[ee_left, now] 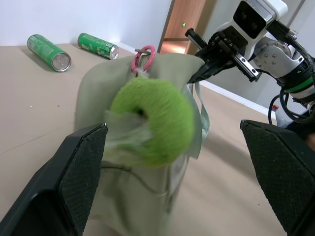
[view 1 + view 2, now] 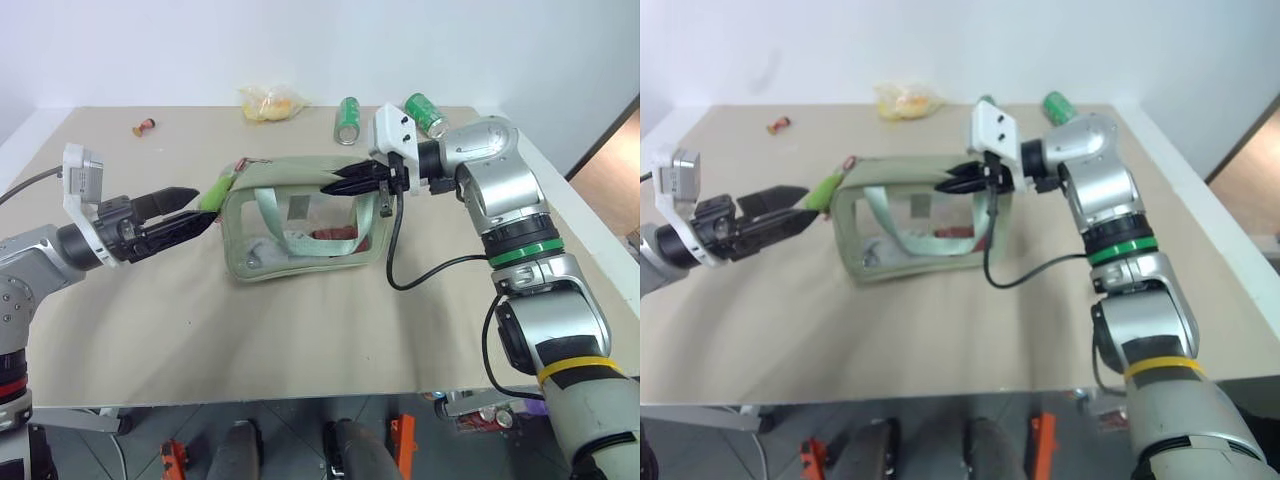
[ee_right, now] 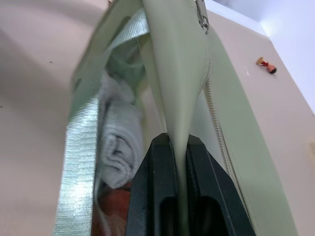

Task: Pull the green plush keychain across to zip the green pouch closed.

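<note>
Left gripper (image 1: 172, 162): jaws spread wide, green plush keychain (image 1: 155, 120) between them, unheld.
Right gripper (image 2: 335, 186): clamped on green pouch (image 2: 300, 262) top edge.
Pouch: mid-table.

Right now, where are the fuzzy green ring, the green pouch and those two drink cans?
green plush keychain (image 1: 152, 120): left wrist view, on the fuzzy ring beside its hole.
green pouch (image 2: 300, 268): left eye view, on its lower front edge.
green drink cans (image 1: 49, 51): left wrist view, on the side of one lying can.
</note>
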Robot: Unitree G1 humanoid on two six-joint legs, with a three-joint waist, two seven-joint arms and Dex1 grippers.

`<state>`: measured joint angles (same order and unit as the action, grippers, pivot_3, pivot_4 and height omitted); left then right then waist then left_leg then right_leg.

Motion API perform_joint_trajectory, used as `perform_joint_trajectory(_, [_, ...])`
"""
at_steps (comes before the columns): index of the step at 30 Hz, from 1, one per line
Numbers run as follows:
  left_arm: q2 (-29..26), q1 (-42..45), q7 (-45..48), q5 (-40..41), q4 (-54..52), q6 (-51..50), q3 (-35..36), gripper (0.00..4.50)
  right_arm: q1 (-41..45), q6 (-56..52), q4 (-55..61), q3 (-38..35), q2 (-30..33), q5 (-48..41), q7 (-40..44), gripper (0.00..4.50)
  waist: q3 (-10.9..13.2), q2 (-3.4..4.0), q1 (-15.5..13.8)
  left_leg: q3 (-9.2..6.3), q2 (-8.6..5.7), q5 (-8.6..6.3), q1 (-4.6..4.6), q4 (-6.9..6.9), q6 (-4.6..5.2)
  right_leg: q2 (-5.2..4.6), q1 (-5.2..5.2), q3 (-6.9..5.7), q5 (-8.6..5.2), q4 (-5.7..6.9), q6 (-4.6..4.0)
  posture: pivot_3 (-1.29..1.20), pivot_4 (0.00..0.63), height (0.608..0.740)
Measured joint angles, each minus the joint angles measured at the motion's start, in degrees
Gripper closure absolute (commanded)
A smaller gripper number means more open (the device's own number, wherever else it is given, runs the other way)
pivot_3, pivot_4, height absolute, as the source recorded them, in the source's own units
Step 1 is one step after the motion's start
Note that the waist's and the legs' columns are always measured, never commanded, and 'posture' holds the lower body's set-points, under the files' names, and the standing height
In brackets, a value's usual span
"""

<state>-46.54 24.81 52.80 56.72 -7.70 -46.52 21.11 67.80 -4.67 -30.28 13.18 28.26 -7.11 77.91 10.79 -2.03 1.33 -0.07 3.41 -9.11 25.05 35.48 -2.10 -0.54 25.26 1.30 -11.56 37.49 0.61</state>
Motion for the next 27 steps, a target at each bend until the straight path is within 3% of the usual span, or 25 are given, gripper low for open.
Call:
perform_joint_trajectory(8, [0.0,0.0,-0.1,0.0,-1.5,0.0,1.3,0.0,-1.6,-5.0,2.5,0.1,-0.6,0.1,-0.7,4.48,0.0,0.0,0.0,0.0,0.08,0.0,-0.01,0.0,0.0,0.1,0.0,0.0,0.01,0.03,-0.05,0.0,0.15,0.74])
perform_joint_trajectory(17, [0.0,2.5,0.0,0.4,-5.9,-0.2,-0.8,0.0,-1.3,-9.8,2.3,-1.2,-2.5,-2.0,-2.6,1.45,0.0,0.0,0.0,-0.01,0.1,0.0,-0.02,0.04,0.0,0.13,0.0,0.0,0.05,0.06,-0.08,0.0,0.15,0.74])
perform_joint_trajectory(23, [0.0,4.1,0.4,0.8,-6.5,-0.2,-1.8,0.0,1.5,-14.2,2.0,-9.2,-1.4,-10.9,0.5,1.45,0.0,0.0,0.0,-0.02,0.11,0.0,0.0,0.02,0.0,0.16,0.0,0.01,0.03,0.06,-0.07,0.0,0.15,0.74])
perform_joint_trajectory(27, [0.1,4.4,0.6,0.7,-6.4,-0.2,-3.1,0.0,2.6,-16.0,1.9,-12.4,3.0,-14.4,3.8,1.45,0.0,0.0,-0.1,-0.02,0.1,0.0,0.0,0.03,0.0,0.15,-0.01,0.01,0.0,0.05,-0.07,0.0,0.15,0.74])
